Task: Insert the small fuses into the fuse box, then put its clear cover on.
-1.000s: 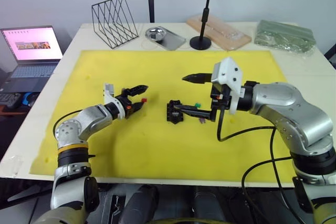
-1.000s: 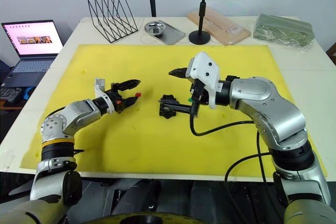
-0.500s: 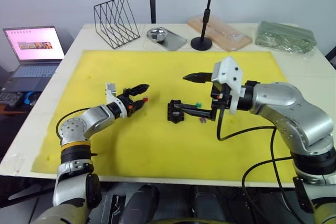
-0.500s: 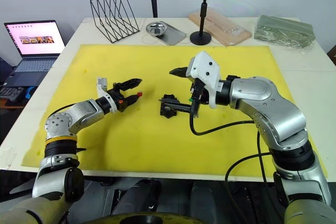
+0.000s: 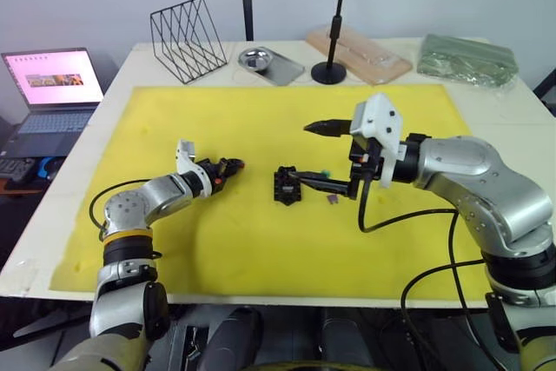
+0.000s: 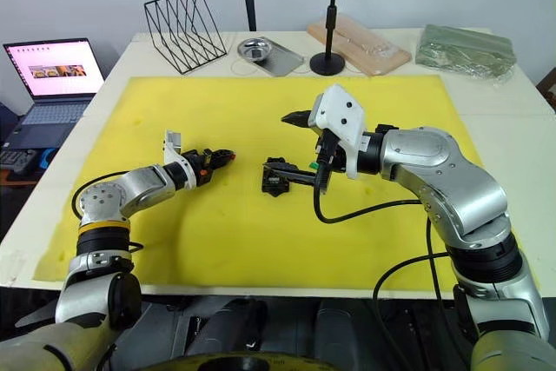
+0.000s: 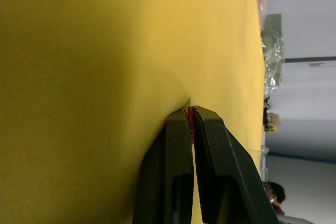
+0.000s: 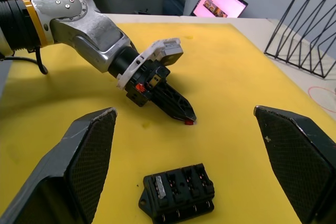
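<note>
My left gripper (image 7: 191,124) is low on the yellow foam mat (image 5: 261,119), fingers pinched together on a red fuse (image 7: 190,125). Tips touch the mat surface. From my right wrist view the same left gripper (image 8: 186,117) shows closed, with the red fuse (image 8: 189,122) at its tip on the mat, beyond the fuse box from the camera.

My right gripper (image 5: 311,155) hangs over the middle of the mat, fingers spread wide apart, holding nothing. Both fingers are high above the mat, the nearer one with its tip just overlapping the fuse box in my eye views. It does not touch.

Fuse box (image 5: 286,186) is a black block with slots on top, sitting on the mat near centre, between my two grippers. In the right wrist view the fuse box (image 8: 178,192) lies flat between my spread fingers, well apart from both. Its slots are too small to tell which are filled.

Green fuse (image 5: 322,173) sits on the mat just to the right of the fuse box, behind my nearer right finger. Small dark purple fuse (image 5: 331,201) on the mat a bit nearer me, right of the box.

Past the mat on the table (image 5: 539,119): black wire rack (image 5: 184,35), metal tray (image 5: 269,62), black stand (image 5: 332,65), clear-wrapped wooden board (image 5: 360,49), green bagged bundle (image 5: 465,58). Laptop (image 5: 50,93) to the left, off the table.
</note>
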`<act>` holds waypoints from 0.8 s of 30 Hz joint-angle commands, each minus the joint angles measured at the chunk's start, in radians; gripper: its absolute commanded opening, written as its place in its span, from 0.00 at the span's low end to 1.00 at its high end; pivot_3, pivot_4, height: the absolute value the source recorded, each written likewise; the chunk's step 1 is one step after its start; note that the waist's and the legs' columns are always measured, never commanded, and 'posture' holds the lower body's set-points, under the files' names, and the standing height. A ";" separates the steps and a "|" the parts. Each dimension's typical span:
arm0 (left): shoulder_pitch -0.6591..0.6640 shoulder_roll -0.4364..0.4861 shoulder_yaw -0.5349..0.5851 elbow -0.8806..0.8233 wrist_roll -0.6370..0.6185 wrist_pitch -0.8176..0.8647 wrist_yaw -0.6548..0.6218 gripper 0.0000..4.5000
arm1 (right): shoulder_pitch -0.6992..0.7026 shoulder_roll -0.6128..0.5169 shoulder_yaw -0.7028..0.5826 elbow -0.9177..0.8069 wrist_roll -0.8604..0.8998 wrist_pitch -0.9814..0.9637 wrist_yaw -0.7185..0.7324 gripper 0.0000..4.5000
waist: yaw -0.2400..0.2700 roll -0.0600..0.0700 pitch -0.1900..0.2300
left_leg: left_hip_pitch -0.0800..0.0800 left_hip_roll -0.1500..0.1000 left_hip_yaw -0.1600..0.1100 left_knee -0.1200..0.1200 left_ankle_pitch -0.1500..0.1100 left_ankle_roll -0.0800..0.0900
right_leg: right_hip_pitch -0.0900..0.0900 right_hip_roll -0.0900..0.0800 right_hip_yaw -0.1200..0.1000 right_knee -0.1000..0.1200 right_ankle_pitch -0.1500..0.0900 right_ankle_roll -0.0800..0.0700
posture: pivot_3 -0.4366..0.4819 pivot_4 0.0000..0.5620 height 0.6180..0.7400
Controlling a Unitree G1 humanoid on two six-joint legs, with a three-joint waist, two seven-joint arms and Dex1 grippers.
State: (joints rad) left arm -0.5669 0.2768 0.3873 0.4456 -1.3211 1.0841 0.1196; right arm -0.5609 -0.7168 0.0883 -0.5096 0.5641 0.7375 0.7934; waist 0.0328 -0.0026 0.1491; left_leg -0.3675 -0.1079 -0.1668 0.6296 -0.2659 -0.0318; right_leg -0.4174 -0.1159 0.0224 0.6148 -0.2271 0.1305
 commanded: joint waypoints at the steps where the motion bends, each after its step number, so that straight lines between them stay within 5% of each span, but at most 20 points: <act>1: 0.041 0.025 0.041 0.017 0.043 0.019 0.022 0.01 | -0.002 -0.007 -0.033 -0.036 0.004 -0.016 0.003 1.00 | -0.006 0.000 0.000 | 0.000 0.000 0.000 0.000 0.000 0.000 | 0.000 0.000 0.000 0.000 0.000 0.000 | 0.48 0.27 1.00; 7: -0.055 0.156 0.009 -0.064 -0.035 0.225 -0.270 0.01 | -0.012 -0.031 -0.042 -0.015 0.007 -0.024 0.037 1.00 | -0.025 -0.004 0.003 | -0.007 0.000 -0.001 0.000 0.000 0.000 | -0.008 0.002 0.000 0.000 0.000 0.000 | 0.48 0.27 1.00; 12: -0.229 0.425 -0.269 -0.116 0.077 0.400 -0.832 0.01 | -0.041 -0.052 -0.055 0.015 0.030 -0.015 0.090 1.00 | -0.028 -0.013 0.011 | -0.009 -0.001 0.000 -0.001 0.000 -0.001 | -0.010 0.004 -0.001 0.000 0.001 -0.002 | 0.48 0.27 1.00; 15: -0.396 0.607 -0.671 -0.170 0.352 0.197 -1.408 0.01 | -0.054 -0.079 -0.041 0.030 0.028 -0.020 0.147 1.00 | -0.026 -0.013 0.012 | -0.009 -0.001 0.002 -0.001 0.001 -0.002 | -0.009 0.002 -0.001 -0.002 0.001 -0.001 | 0.48 0.27 1.00; 17: -0.507 0.676 -0.931 -0.149 0.526 -0.022 -1.659 0.01 | -0.060 -0.094 -0.034 0.025 0.033 -0.016 0.179 1.00 | -0.027 -0.013 0.013 | -0.009 -0.001 0.004 -0.002 0.003 -0.005 | -0.009 0.002 -0.001 -0.003 0.001 -0.001 | 0.48 0.27 1.00; 20: -0.649 0.750 -1.249 -0.143 0.564 -0.268 -1.734 0.01 | -0.064 -0.105 -0.033 0.009 0.049 -0.004 0.207 1.00 | -0.035 -0.012 0.017 | -0.008 0.001 0.005 -0.004 0.000 -0.001 | -0.009 0.002 0.000 -0.005 0.001 -0.002 | 0.48 0.27 1.00; 24: -0.959 0.771 -1.806 -0.139 0.626 -0.761 -1.734 0.01 | -0.029 -0.120 -0.025 -0.077 0.089 0.029 0.222 1.00 | -0.044 -0.015 0.023 | -0.014 0.002 0.001 -0.003 -0.001 0.002 | -0.013 0.003 0.000 -0.003 0.000 -0.001 | 0.48 0.27 1.00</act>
State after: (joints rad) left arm -1.4492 1.0294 -1.2760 0.3054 -0.7251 0.5037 -1.5988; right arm -0.5915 -0.8277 0.0706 -0.5297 0.6230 0.7608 1.0085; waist -0.0113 -0.0176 0.1723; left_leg -0.3843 -0.1056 -0.1673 0.6280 -0.2674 -0.0297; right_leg -0.4331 -0.1131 0.0224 0.6116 -0.2266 0.1293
